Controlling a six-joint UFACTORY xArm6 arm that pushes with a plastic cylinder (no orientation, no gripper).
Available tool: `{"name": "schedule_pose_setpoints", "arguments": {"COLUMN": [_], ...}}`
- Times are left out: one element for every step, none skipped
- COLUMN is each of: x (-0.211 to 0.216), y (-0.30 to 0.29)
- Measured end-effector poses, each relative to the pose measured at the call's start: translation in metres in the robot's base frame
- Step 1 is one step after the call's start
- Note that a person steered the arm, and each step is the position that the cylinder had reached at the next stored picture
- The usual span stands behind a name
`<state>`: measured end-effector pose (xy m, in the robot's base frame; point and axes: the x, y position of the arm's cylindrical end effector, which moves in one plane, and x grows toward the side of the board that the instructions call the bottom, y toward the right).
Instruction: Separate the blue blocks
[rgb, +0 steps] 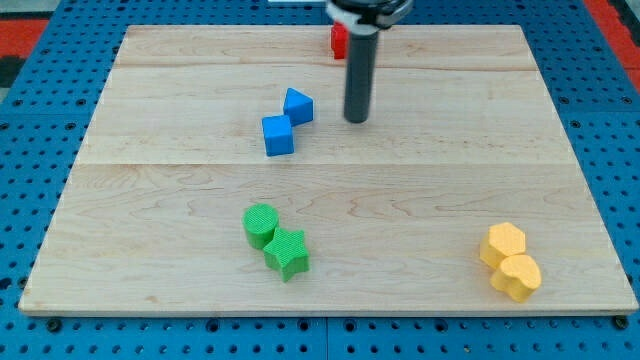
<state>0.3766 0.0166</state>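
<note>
Two blue blocks sit close together left of the board's middle: a blue cube (278, 135) and, just up and right of it, a blue wedge-like block (298, 105); they nearly touch at a corner. My tip (357, 120) is the lower end of the dark rod, a short way to the right of the blue wedge-like block and apart from it.
A red block (339, 40) sits near the view's top, partly hidden behind the rod. A green cylinder (260, 225) and a green star (287, 253) touch near the bottom middle. Two yellow blocks (510, 262) touch at the bottom right. The wooden board (150, 200) lies on blue pegboard.
</note>
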Motion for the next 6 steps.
{"name": "schedule_pose_setpoints", "arguments": {"x": [-0.007, -0.044, -0.065, -0.058, -0.089, -0.111], "y": [-0.089, -0.087, -0.055, -0.037, 0.019, -0.026]}}
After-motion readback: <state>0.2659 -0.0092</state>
